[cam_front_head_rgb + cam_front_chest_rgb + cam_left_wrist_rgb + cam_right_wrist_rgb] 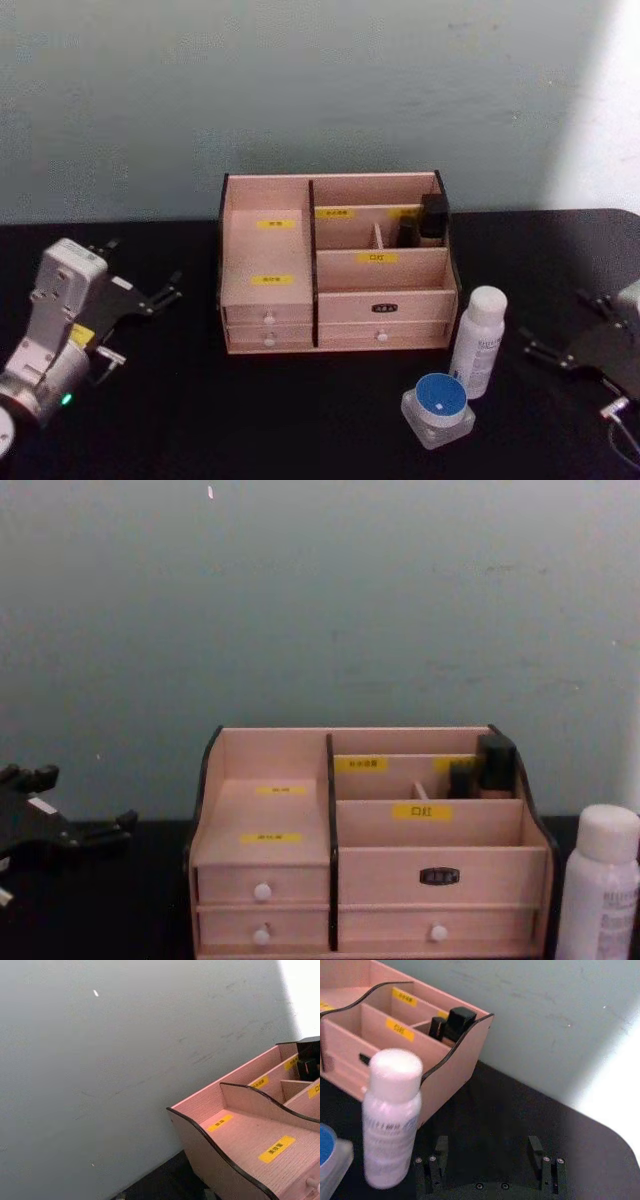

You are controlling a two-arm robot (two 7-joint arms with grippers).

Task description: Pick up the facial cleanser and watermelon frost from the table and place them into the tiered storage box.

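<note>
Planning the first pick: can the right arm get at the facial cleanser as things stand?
Probably yes. The right gripper sits open to the facial cleanser's right, bare table between them. The watermelon frost stands at its near left and the tiered storage box behind-left, both off that line.

Pinkish wooden tiered storage box near the black table's back edge, tall white plastic facial cleanser beside its front right corner, squat blue-lidded watermelon frost just before the cleanser.
</note>
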